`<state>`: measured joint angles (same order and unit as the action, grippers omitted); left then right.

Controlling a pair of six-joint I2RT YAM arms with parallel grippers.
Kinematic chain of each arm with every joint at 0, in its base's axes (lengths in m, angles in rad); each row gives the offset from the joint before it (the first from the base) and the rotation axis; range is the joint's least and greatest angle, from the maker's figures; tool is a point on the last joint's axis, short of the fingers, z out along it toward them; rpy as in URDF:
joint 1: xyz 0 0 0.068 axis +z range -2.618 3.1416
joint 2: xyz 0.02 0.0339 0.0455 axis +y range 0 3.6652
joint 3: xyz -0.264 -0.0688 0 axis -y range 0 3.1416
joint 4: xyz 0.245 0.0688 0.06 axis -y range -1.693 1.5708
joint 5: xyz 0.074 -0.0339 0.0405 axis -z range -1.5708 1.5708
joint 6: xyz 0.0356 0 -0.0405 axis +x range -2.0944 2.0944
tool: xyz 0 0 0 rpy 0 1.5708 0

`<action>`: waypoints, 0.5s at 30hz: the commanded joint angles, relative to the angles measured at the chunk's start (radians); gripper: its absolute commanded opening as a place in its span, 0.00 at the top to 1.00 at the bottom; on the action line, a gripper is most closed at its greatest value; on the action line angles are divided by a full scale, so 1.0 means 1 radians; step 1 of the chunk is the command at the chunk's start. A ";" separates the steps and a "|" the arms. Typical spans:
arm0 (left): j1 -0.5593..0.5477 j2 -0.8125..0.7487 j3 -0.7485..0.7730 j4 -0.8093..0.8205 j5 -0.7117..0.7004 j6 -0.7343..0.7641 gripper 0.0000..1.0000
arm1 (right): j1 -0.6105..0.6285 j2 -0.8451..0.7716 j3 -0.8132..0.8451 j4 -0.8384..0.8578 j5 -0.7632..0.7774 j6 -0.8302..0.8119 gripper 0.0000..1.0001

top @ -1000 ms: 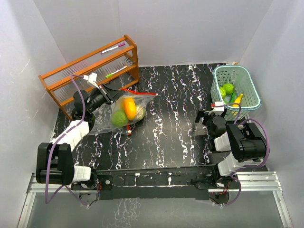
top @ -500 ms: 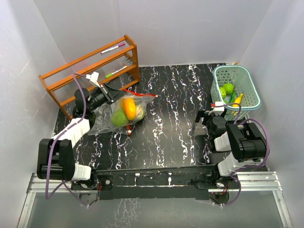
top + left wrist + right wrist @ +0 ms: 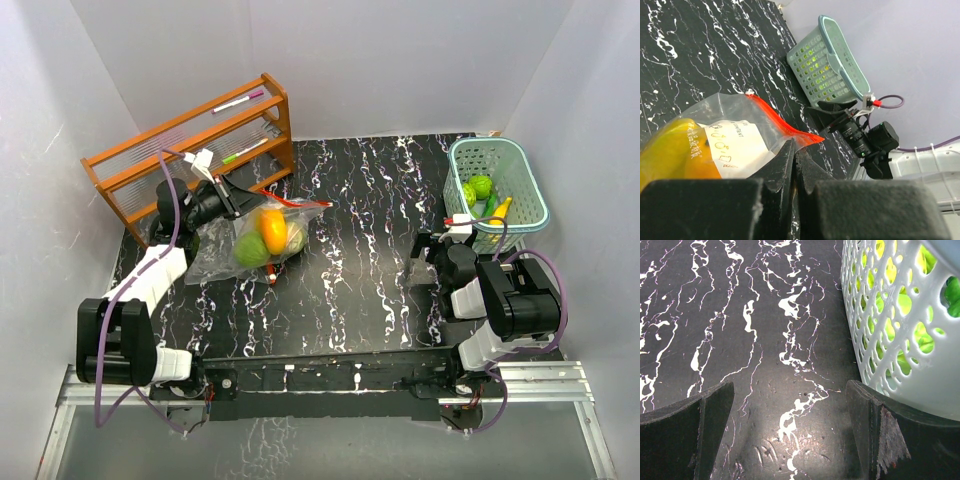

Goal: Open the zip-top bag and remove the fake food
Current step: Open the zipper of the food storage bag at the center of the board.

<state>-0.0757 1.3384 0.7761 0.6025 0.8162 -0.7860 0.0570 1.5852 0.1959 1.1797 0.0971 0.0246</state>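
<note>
My left fingers (image 3: 781, 167) pinch the bag (image 3: 740, 140); my right fingers (image 3: 690, 435) are spread, empty. Some food (image 3: 480, 188) is in the basket (image 3: 920, 382), more bagged.

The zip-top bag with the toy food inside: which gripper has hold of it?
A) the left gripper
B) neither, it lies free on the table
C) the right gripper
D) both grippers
A: the left gripper is pinched shut on the zip-top bag just below its red zip strip, while the right gripper sits open beside the basket, away from the bag.
</note>
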 commanded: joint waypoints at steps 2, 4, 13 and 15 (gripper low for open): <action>-0.001 -0.019 0.039 -0.030 0.049 0.032 1.00 | -0.002 0.001 0.016 0.072 -0.006 -0.005 0.01; -0.001 -0.002 0.023 0.046 0.090 -0.026 1.00 | -0.003 0.001 0.016 0.072 -0.006 -0.005 0.01; -0.001 -0.008 0.052 -0.029 0.083 0.014 1.00 | -0.003 0.001 0.016 0.072 -0.006 -0.006 0.01; -0.001 -0.018 0.056 -0.054 0.079 0.029 1.00 | -0.003 0.001 0.016 0.072 -0.006 -0.005 0.01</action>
<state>-0.0757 1.3502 0.7818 0.5858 0.8726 -0.7849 0.0570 1.5852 0.1959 1.1797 0.0967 0.0246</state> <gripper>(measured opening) 0.007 0.986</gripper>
